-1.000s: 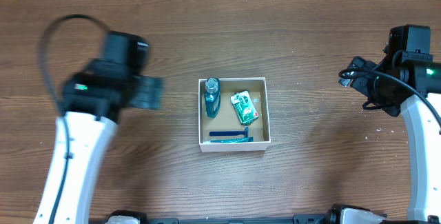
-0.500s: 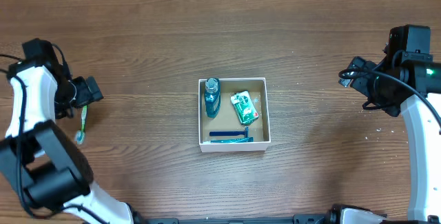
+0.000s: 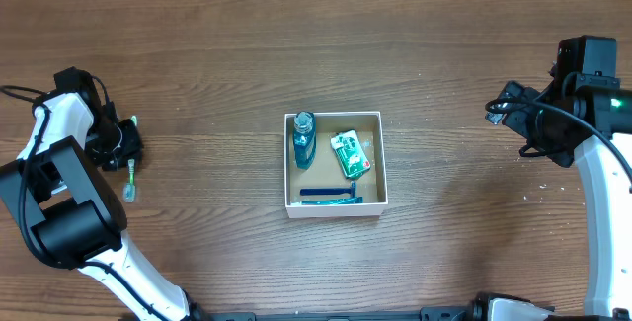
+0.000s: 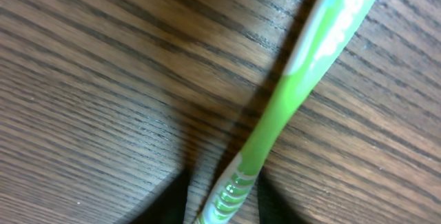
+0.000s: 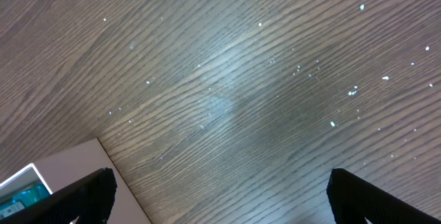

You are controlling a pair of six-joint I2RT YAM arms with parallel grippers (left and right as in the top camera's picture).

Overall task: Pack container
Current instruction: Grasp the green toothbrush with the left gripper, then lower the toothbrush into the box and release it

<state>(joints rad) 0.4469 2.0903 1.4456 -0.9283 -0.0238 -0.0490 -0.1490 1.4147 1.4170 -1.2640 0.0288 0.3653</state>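
The left claw, by the bench's left edge, straddled the middle of a green toothbrush; whether it pinched the handle I could not tell. The toothbrush's long axis ran past the claw toward the near edge. The container sat mid-bench, well off toward the right edge from this claw. The right claw, fingers wide apart, hung empty near the right edge.

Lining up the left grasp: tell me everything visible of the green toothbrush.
The toothbrush is slim lime-green plastic with pale stretches and a ribbed green-and-white grip. It lies flat on the wooden table, well left of the container. The left gripper straddles the ribbed part; whether it touches is unclear. The bristles can't be made out.
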